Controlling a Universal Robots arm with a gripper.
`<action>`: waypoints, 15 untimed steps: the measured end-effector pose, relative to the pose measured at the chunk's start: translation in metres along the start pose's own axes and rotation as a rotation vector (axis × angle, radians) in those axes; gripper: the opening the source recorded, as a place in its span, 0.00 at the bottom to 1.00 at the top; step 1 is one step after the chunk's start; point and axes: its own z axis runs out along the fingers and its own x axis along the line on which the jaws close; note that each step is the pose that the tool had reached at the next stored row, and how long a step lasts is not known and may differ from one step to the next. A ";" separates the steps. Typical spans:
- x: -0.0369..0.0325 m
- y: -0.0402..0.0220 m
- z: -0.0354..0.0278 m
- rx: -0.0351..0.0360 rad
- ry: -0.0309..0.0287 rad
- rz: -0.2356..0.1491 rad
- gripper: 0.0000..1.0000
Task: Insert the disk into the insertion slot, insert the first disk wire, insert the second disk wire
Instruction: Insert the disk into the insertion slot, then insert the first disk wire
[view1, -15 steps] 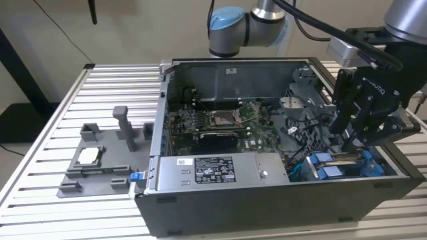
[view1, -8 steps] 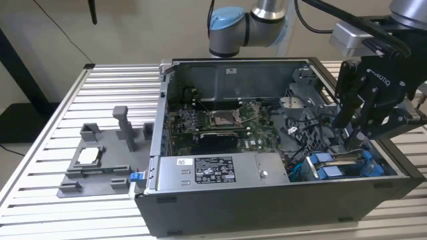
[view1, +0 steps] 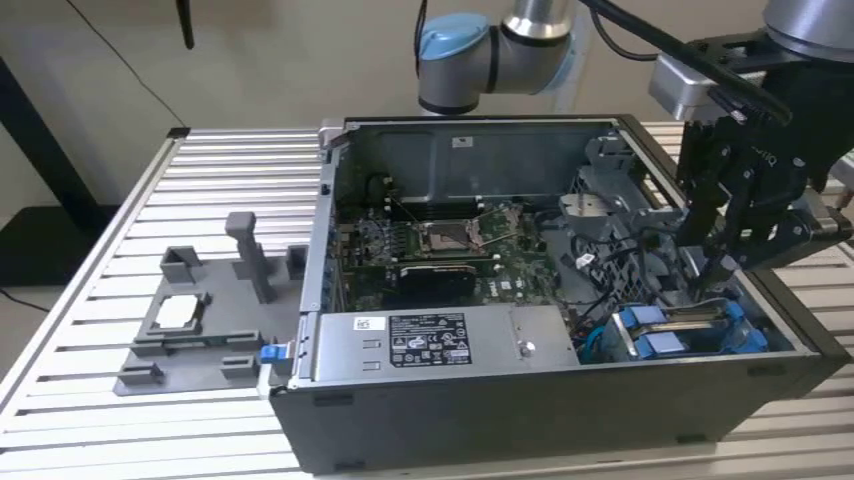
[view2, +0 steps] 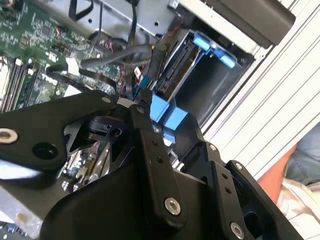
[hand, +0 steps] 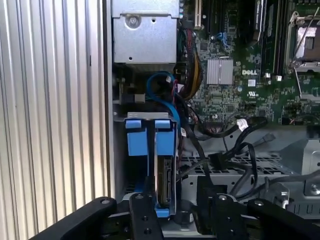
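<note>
Silver-grey disk in blue plastic frame (view1: 687, 325) sits in the grey metal insertion slot (hand: 119, 160) at the black computer case (view1: 534, 425) corner, directly beneath the black gripper (view1: 714, 268); the jaws are part open, can't tell their hold.

Items I log around my work:
1. Slatted metal table (view1: 214, 170), under everything.
2. Grey fixture (view1: 200, 345) with upright posts, on the table at the exterior view's left, just beside the case. A small silver-white piece (view1: 180, 312) lies in it.
3. Black computer case (view1: 534, 420), open side up.
4. Green motherboard (view1: 400, 255) inside, with the square CPU socket (view1: 445, 236) on it.
5. Finned silver heatsink (hand: 220, 71) on the board, in the first wrist view.
6. Grey labelled power-supply box (view1: 427, 345) along the case's near wall.
</note>
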 end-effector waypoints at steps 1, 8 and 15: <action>-0.0012 0.0001 0.0000 0.0161 -0.0009 0.000 0.47; -0.0152 0.0003 0.0011 0.1085 0.0021 -0.012 0.47; -0.0224 0.0015 0.0025 0.1618 0.0661 -0.038 0.47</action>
